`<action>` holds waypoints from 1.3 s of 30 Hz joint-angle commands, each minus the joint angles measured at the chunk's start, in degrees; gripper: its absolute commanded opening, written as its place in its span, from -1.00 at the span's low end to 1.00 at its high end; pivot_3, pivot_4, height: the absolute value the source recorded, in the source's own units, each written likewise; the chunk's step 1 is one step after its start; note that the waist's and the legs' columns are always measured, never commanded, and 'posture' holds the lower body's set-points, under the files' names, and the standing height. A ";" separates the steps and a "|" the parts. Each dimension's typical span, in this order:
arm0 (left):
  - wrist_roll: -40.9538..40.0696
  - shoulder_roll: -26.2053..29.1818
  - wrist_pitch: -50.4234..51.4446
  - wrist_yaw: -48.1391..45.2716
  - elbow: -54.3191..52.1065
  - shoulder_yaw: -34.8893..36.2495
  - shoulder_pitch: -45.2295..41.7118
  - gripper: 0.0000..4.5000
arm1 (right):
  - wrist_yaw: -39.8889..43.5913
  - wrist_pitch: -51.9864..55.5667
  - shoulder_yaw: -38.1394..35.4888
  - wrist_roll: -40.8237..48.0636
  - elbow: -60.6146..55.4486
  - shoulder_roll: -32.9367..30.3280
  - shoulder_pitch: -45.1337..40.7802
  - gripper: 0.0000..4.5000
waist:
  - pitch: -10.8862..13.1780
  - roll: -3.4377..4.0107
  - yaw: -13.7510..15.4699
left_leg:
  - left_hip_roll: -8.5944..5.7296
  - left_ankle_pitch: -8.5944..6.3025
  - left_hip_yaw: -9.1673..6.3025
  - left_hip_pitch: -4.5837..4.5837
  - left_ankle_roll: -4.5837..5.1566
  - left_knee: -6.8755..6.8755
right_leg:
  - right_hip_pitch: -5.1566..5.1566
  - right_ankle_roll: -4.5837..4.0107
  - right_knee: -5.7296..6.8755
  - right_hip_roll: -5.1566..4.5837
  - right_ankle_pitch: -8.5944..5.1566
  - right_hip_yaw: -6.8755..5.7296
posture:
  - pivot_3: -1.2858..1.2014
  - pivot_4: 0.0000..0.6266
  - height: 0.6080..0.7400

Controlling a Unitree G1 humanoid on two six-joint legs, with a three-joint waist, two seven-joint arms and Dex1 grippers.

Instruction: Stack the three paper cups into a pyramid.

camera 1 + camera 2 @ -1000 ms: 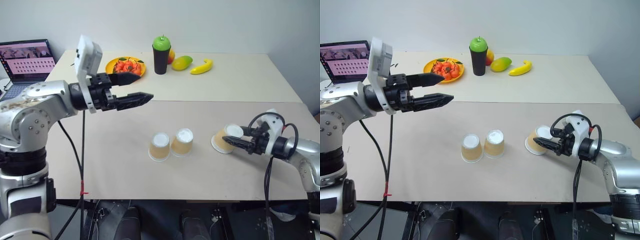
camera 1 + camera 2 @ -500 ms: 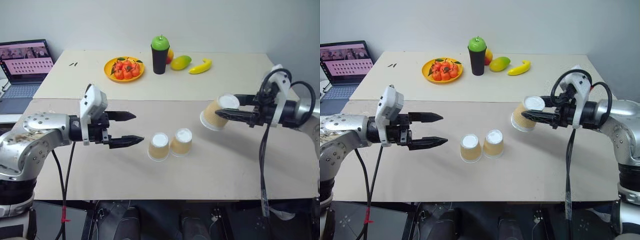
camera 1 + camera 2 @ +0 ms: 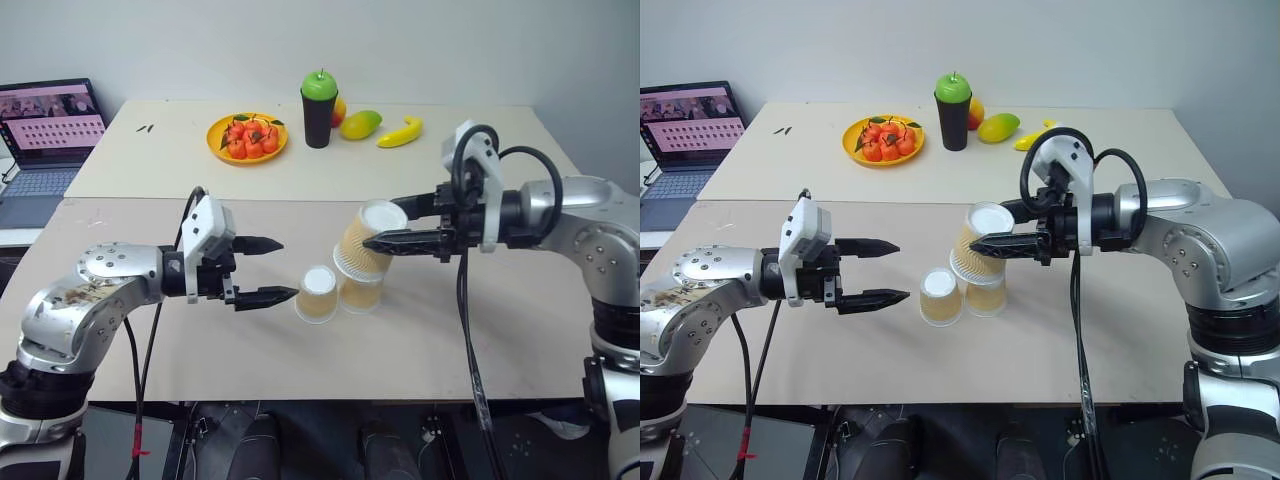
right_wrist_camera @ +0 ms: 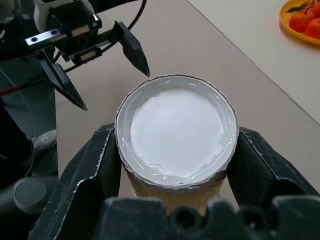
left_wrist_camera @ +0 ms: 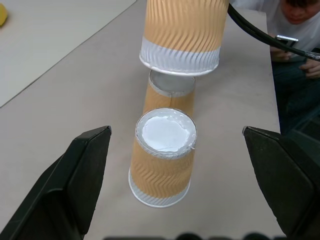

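No readable text, label, brand, number or sign anywhere. Laptop screen (image 3: 52, 118) at the upper left of the head views: rows of small marks under a reddish picture, too small to read. Paper cups (image 5: 162, 157) plain, ribbed, unprinted.

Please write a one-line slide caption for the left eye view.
Right gripper carries third paper cup above two upside-down cups on table; open left gripper waits beside.
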 commanded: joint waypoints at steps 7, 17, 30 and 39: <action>0.72 -1.22 -1.74 1.81 -1.98 0.60 0.60 1.00 | 0.07 -1.66 3.29 -3.61 2.42 0.59 -4.71 0.36 | 0.00 0.00 -0.03 | 0.00 0.00 0.00 0.00 0.00 0.01 | 0.00 0.00 0.02 0.00 0.00 0.00 | 0.03 -0.52 0.93; 1.39 -2.36 -2.30 2.88 -2.44 0.75 1.60 1.00 | 1.16 -2.34 5.54 -5.84 2.60 1.64 -4.34 0.36 | 0.00 0.00 -0.08 | 0.00 0.00 0.00 0.00 0.00 0.00 | -0.01 0.00 0.02 0.00 0.00 0.00 | 0.03 -0.52 0.93; 2.25 -2.90 -2.91 2.83 -1.79 0.02 0.79 1.00 | -0.82 -1.16 5.88 -5.64 1.28 4.37 -3.92 0.36 | 0.00 0.00 -0.08 | 0.00 0.00 0.00 0.00 0.00 0.00 | -0.01 0.00 0.02 0.00 0.00 0.00 | 0.03 -0.52 0.93; 3.02 -2.98 -3.08 2.57 -0.94 0.13 -0.14 1.00 | -1.22 -1.58 6.57 -6.31 0.55 4.15 -1.36 0.36 | 0.00 0.00 -0.08 | 0.00 0.00 0.00 0.00 0.00 0.00 | -0.01 0.00 0.02 0.00 0.00 0.00 | 0.03 -0.52 0.93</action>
